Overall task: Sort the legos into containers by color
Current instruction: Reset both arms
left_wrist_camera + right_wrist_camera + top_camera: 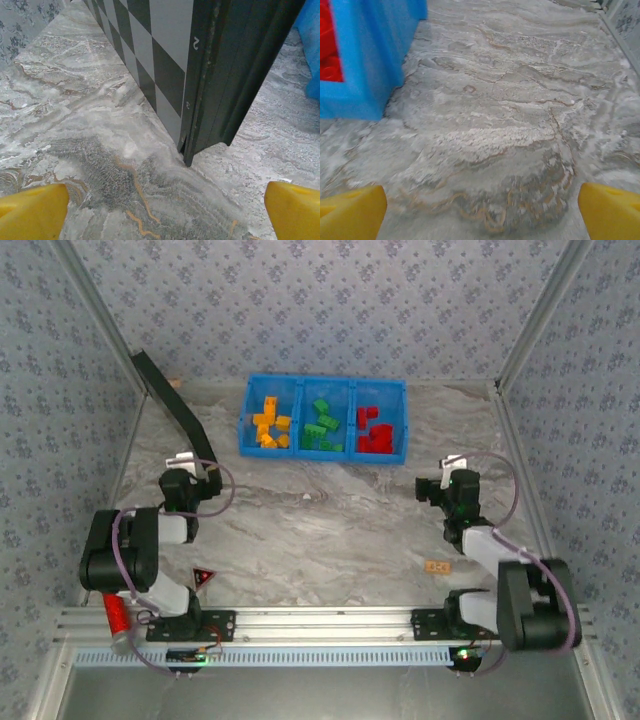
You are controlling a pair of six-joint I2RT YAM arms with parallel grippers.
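Note:
The blue bin (349, 405) stands at the back middle of the table, split into three compartments. Several yellow-orange legos (270, 423) fill the left one, green legos (321, 426) the middle one, red legos (376, 430) the right one. My left gripper (205, 472) hovers at the left, well short of the bin, open with nothing between its yellow fingers (32, 210). My right gripper (432, 487) is open too, over bare table just right of the bin's near right corner (360, 85). Red legos (330, 50) peek over that corner in the right wrist view.
A black checkered board (165, 65) leans along the left wall, its lower corner close in front of the left gripper. A flat tan tile (438, 566) lies near the right arm. A red-black triangle (204, 576) lies by the left arm's base.

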